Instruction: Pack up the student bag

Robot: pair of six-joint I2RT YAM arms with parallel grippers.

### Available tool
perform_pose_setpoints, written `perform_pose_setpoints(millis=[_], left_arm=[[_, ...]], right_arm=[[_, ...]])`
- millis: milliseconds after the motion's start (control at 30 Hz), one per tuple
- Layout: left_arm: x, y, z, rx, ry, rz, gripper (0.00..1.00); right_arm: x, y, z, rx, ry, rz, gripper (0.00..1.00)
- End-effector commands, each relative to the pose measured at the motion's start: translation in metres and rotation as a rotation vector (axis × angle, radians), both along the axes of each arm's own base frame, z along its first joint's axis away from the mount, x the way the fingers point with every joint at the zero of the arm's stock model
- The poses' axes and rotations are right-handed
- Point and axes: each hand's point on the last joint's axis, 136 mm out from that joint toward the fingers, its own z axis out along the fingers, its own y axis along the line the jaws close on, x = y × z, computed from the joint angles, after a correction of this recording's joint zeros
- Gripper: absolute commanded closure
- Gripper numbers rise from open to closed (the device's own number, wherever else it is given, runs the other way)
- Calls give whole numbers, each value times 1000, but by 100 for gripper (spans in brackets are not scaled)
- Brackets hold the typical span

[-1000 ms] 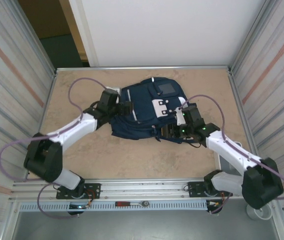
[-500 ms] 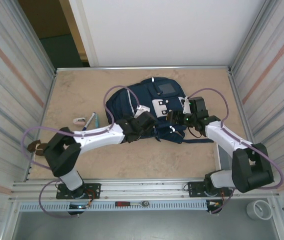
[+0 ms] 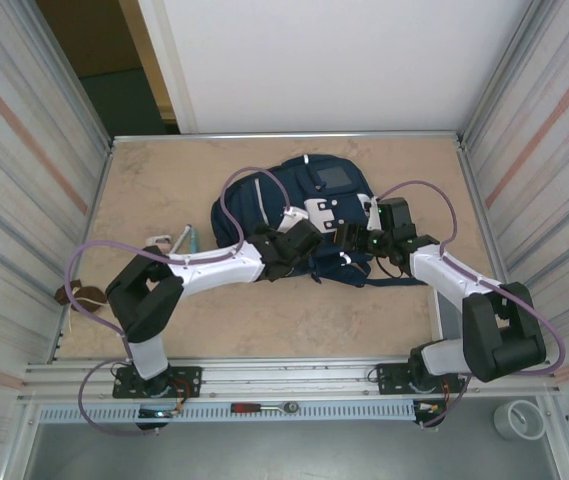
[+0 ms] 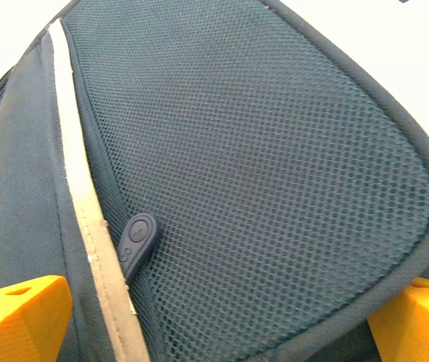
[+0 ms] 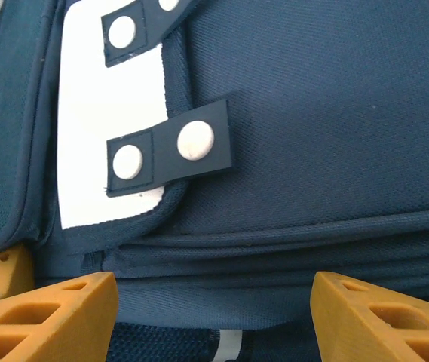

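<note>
Well, we've got both arms bent in toward the student bag [image 3: 289, 200], which lies flat on the tan table [image 3: 164, 170], centre of the overhead frame. The left arm's elbow sits at lower left, with its forearm stretched rightward to the bag's near edge. The left gripper [image 3: 297, 243] has its orange fingers [image 4: 18, 313] spread wide and nothing pinched, close over a navy mesh panel [image 4: 259, 166]. We see fine honeycomb weave, a pale reflective stripe [image 4: 78, 188] down the left and a small rubbery zip pull [image 4: 137, 240].

The right arm angles up-left from lower right. The right gripper [image 3: 349, 238] has its jaws apart too, facing smooth navy twill, a white patch [image 5: 101, 113] and a dark strap tab [image 5: 169, 151] with two round white snaps.

Ribbed metal walls [image 3: 24, 150] flank the table, with a white panel [image 3: 314, 60] behind it.
</note>
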Motion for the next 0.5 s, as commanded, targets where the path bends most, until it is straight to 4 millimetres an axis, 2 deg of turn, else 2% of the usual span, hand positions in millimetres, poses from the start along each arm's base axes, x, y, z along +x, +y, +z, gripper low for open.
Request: perform_pose_setpoints(millis=[0, 133, 467], left_arm=[[5, 21, 10, -2, -39, 63, 2], [-1, 31, 13, -31, -36, 77, 3], [-16, 58, 2, -118, 7, 127, 8]], right_arm=[[-5, -6, -17, -20, 46, -21, 34], [-5, -5, -22, -14, 62, -19, 35], [-5, -3, -25, -13, 78, -14, 35]])
